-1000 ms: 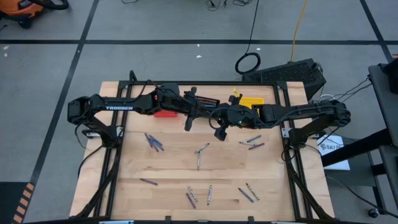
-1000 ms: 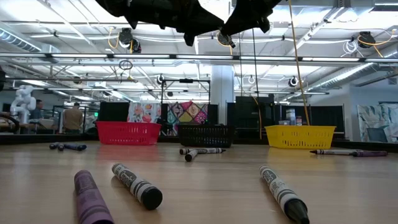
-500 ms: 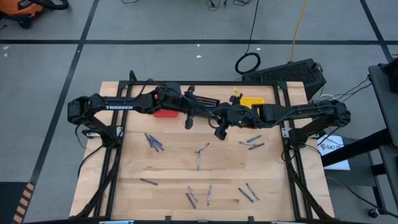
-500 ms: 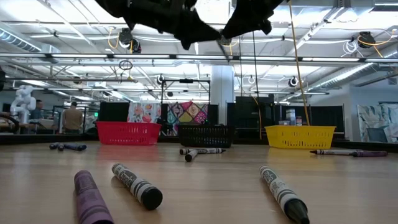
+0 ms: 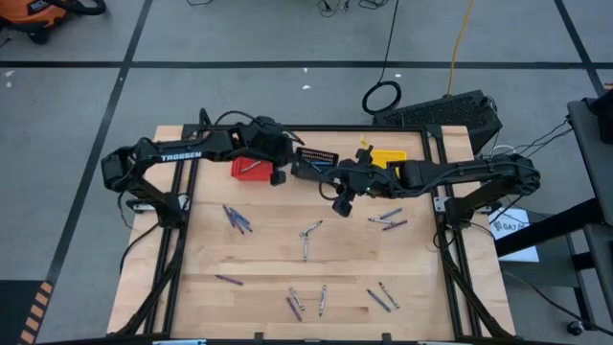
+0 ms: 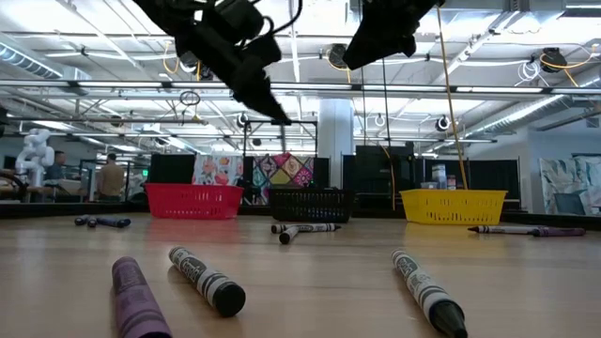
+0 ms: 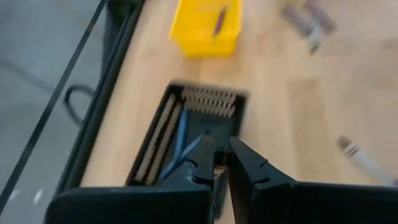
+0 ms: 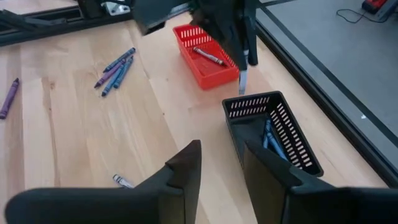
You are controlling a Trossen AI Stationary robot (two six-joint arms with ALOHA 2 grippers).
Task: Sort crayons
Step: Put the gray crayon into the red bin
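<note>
Crayons lie scattered on the wooden table [image 5: 268, 249], in small groups [image 5: 237, 218], [image 5: 388, 218], [image 5: 306, 302]. Red [image 5: 251, 168], black [image 5: 314, 161] and yellow [image 5: 386, 158] mesh baskets stand in a row at the far edge. The black basket [image 8: 273, 134] holds blue crayons and the red one [image 8: 208, 56] holds one crayon. My left gripper [image 5: 279, 176] hangs between the red and black baskets, shut on a greyish crayon [image 8: 242, 79]. My right gripper [image 8: 221, 165] stands open and empty above the table, just in front of the black basket. My left gripper pinches the crayon's upper part [image 8: 244, 67] between its two fingers [image 8: 249, 43], which come from above and point down along it. The crayon hangs upright below the fingertips, lifted clear. Its lower end [image 8: 242, 88] hangs above the black basket's end wall.
The yellow basket [image 7: 207, 25] holds a maroon crayon. Black frame rails [image 5: 182, 240] run along the table's left and right sides. Both arms reach in over the far half of the table. The near half carries only loose crayons [image 6: 207, 282].
My left gripper has drawn away from my right gripper toward the table's left and far edge. In the low view it has also come down and tipped. The black basket, covered by the arm before, now shows from above. My right arm has kept its place.
</note>
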